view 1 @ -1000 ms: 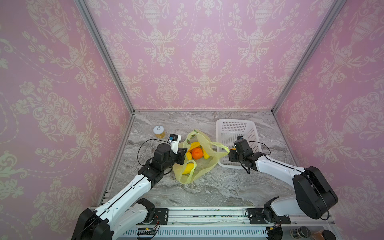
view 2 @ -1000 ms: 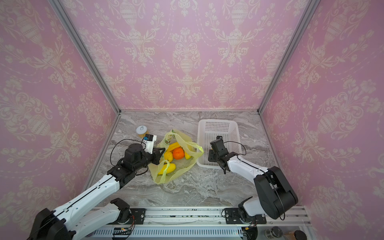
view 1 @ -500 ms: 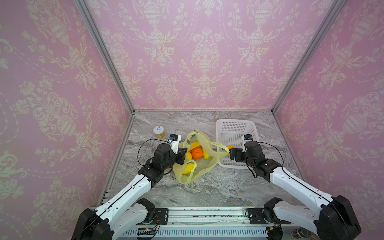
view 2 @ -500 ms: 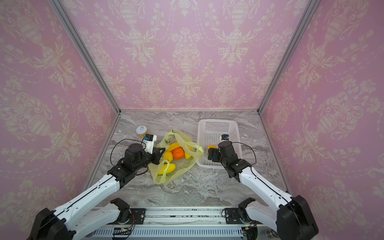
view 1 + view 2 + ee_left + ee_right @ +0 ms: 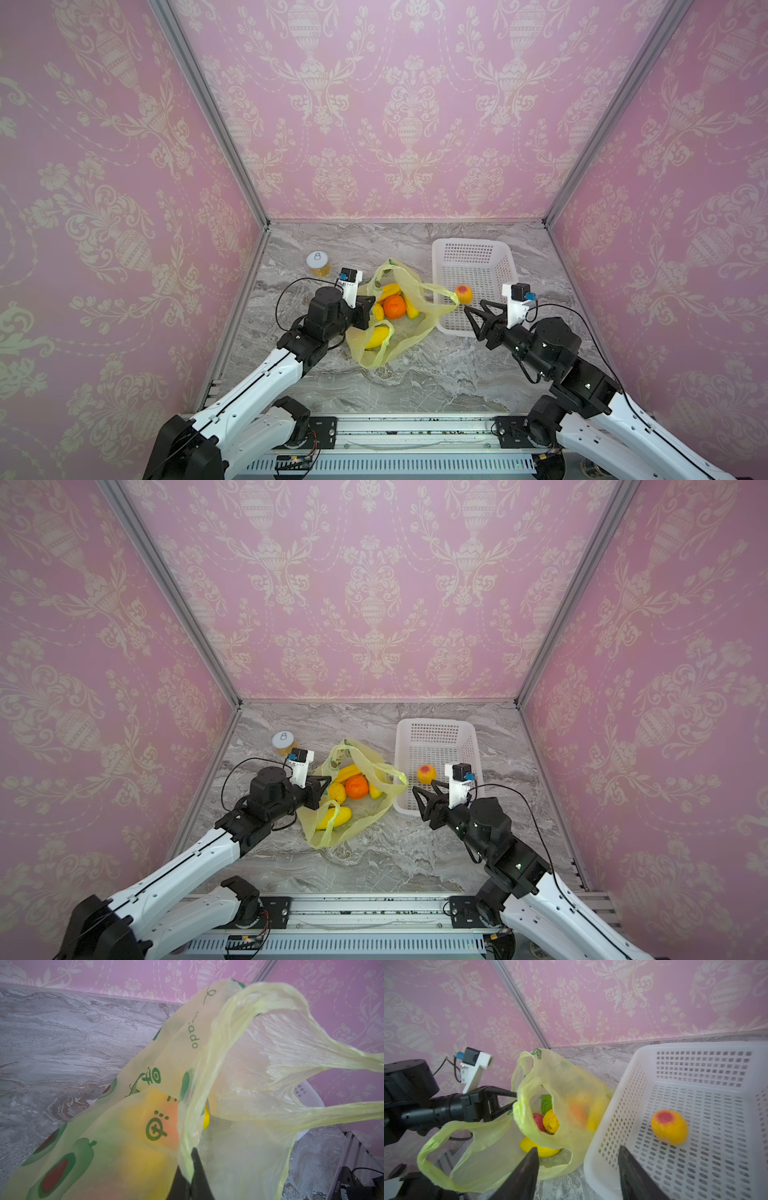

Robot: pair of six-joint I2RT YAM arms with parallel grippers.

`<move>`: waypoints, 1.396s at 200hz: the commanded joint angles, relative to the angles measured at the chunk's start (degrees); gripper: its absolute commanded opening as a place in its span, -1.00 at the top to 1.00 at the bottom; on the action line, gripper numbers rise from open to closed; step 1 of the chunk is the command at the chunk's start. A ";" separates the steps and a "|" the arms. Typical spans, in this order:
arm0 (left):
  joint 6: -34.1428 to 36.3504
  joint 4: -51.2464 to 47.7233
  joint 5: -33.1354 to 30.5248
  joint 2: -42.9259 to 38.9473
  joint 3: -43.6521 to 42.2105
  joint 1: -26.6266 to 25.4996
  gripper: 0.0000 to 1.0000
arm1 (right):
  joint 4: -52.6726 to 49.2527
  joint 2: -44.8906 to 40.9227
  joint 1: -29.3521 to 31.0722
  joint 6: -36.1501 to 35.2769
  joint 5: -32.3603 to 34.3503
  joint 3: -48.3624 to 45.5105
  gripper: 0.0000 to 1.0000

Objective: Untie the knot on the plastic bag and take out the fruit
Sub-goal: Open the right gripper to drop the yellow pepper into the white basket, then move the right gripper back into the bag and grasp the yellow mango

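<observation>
Across both top views, grey veined marble tabletop (image 5: 415,374) enclosed by three pink damask-papered walls (image 5: 411,124) with aluminium corner posts (image 5: 208,108). Plastic bag (image 5: 409,332) lies mid-table, mouth open, an orange (image 5: 394,306) and yellow fruit showing inside. White perforated basket (image 5: 473,249) stands just right of it, touching the bag's edge. One peach (image 5: 427,774) sits in the basket. Small white-lidded jar (image 5: 319,262) stands near the left wall. Left gripper (image 5: 368,311) is at the bag's left rim. Right gripper (image 5: 471,311) hovers at the basket's near corner, jaws parted. Left wrist view: the left gripper (image 5: 192,1169) is clamped on the plastic bag's (image 5: 249,1064) rim. The film is stretched over orange and yellow shapes, one handle is drawn out as a loose loop, and bare marble runs to the wall foot. Right wrist view: the right gripper's (image 5: 578,1149) jaws stand apart with nothing between them, above the seam between the plastic bag (image 5: 571,1076) and the basket (image 5: 695,1047). The peach (image 5: 669,1127) rests on the basket floor. Red (image 5: 538,1122), green (image 5: 547,1103) and yellow (image 5: 539,1148) fruit lie in the bag's mouth.
</observation>
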 commanded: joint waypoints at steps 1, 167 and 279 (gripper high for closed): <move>-0.30 0.30 1.15 0.93 0.53 0.15 1.00 | 1.53 5.08 7.32 -4.39 -1.27 3.12 -0.10; -0.37 2.75 2.46 0.18 -0.28 0.15 1.00 | 15.18 50.44 18.67 -3.55 10.78 14.42 0.17; -0.91 2.96 3.88 -1.60 -0.45 0.15 1.00 | 9.27 68.99 17.35 -3.15 8.29 29.63 -0.61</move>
